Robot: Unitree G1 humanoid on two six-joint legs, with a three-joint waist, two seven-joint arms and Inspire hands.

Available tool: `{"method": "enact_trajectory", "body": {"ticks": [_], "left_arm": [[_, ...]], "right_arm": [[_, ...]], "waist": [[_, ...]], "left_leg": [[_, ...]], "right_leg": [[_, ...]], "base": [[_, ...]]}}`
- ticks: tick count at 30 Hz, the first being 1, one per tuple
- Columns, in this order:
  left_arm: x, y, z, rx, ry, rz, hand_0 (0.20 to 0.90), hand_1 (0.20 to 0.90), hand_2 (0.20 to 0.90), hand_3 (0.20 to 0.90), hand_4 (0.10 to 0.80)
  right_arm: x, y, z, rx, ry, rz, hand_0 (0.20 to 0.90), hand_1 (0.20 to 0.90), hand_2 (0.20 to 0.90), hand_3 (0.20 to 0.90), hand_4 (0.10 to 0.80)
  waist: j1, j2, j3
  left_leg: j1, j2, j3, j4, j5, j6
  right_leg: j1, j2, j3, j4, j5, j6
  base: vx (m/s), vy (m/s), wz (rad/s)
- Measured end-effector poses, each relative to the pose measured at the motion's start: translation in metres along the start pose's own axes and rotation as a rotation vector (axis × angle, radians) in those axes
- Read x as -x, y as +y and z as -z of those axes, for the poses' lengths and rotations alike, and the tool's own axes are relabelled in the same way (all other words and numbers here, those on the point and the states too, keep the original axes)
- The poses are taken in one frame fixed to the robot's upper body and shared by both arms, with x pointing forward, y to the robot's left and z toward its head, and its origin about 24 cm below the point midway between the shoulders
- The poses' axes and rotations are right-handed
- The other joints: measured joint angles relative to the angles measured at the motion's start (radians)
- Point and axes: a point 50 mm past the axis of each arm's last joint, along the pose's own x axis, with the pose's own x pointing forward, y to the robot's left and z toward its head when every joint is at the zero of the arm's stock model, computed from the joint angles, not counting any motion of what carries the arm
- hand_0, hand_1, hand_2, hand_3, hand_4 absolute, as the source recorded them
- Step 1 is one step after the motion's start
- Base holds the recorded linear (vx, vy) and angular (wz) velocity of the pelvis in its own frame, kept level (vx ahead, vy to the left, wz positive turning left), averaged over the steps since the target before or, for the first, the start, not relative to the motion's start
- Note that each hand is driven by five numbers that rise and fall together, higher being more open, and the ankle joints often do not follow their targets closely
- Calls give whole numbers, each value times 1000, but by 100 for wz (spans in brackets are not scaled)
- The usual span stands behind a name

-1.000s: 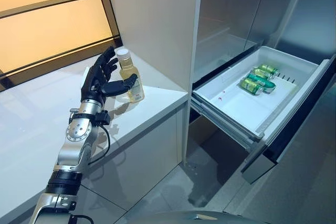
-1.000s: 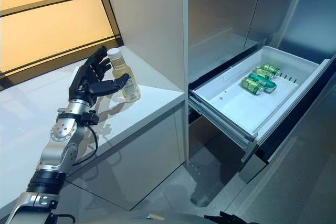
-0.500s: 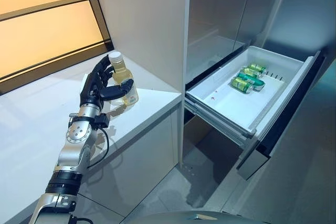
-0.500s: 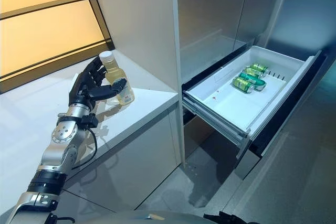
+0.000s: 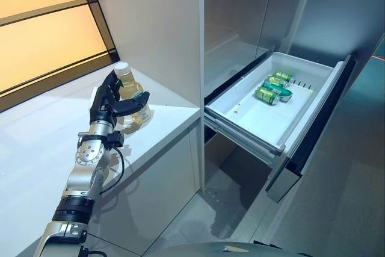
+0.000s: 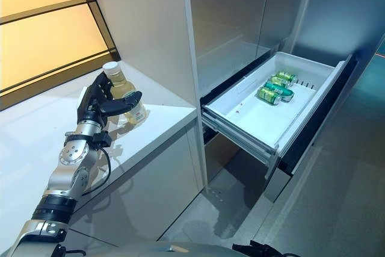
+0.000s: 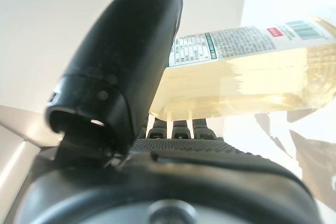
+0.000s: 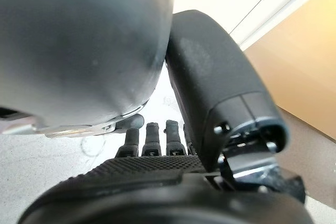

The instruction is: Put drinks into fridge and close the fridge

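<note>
A clear bottle (image 5: 131, 92) of pale yellow drink with a white cap stands on the white counter (image 5: 36, 148) by the cabinet wall. My left hand (image 5: 106, 102) is wrapped round it, thumb across the front and fingers behind; the left wrist view shows the bottle (image 7: 252, 72) pressed between thumb and fingers. The white fridge drawer (image 5: 316, 97) is pulled out at the right, with several green cans (image 5: 272, 88) lying at its far end. My right hand (image 8: 157, 182) appears in its own wrist view, fingers straight, holding nothing.
A tall white cabinet side (image 5: 156, 22) rises directly behind the bottle. Grey fridge doors (image 5: 240, 10) stand above the drawer. An orange panelled wall (image 5: 42, 28) backs the counter. Grey floor (image 5: 337, 209) lies below the drawer.
My left hand has closed round the bottle, the thumb swinging across its front. The camera has turned, so the whole scene has slid left.
</note>
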Motion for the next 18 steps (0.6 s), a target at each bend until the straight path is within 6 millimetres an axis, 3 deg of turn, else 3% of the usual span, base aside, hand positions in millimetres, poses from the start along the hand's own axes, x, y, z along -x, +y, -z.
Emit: {"method": "enact_trajectory", "body": {"ticks": [16, 18], "left_arm": [[-1, 0, -1, 2, -4, -15, 900, 900, 900, 900, 800], [-1, 0, -1, 6, -4, -15, 855, 855, 855, 848, 748]], "right_arm": [[-1, 2, 1, -1, 2, -6, 900, 900, 900, 900, 800], [-1, 3, 1, -1, 2, -7, 900, 900, 900, 900, 800]], "waist": [[-11, -10, -7], [-13, -11, -8]], "left_leg": [[5, 2, 10, 0, -1, -1], [5, 3, 12, 0, -1, -1]], "right_leg": [[0, 2, 12, 0, 0, 0], [0, 3, 13, 0, 0, 0]], "base": [[3, -1, -1], [0, 0, 0]]}}
